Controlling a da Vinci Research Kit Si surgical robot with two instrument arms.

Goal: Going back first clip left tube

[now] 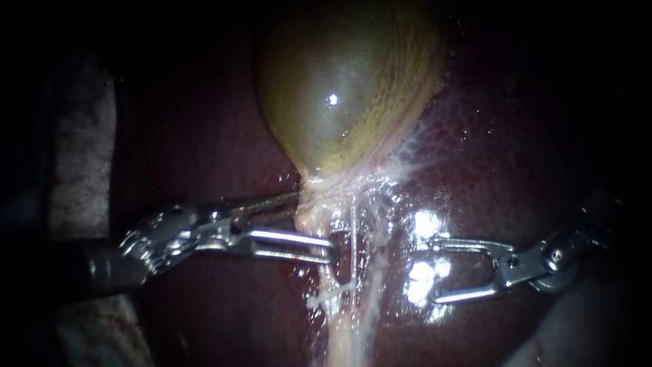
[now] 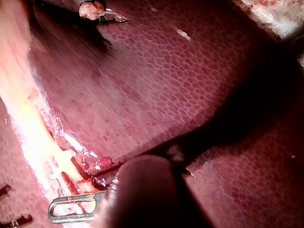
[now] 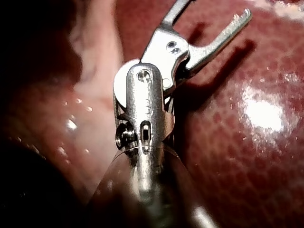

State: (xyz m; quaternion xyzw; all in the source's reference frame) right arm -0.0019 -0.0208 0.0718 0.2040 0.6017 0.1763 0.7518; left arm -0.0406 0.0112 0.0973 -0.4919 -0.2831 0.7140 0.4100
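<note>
The right instrument's claw (image 1: 435, 270) is held spread wide and empty over the liver (image 1: 516, 149), near the tubes but touching neither. Judged from the task, it is kept open and clear so that it can be backed away without catching anything. In the right wrist view the same claw (image 3: 213, 14) is shown forked apart above the wet liver surface.

The left instrument's claw (image 1: 316, 223) appears pinched on the pale tissue (image 1: 318, 204) just under the gallbladder's neck, with one half in front and one behind. This grip is probably there to keep the strands below stretched and exposed.

Beneath that grip, a white clip (image 1: 331, 296) is seated across the left tube (image 1: 333, 275). A second thin tube (image 1: 354, 238) is left bare just beside it.

Farther back, the olive gallbladder (image 1: 346, 88) is seen resting against the dark liver.
</note>
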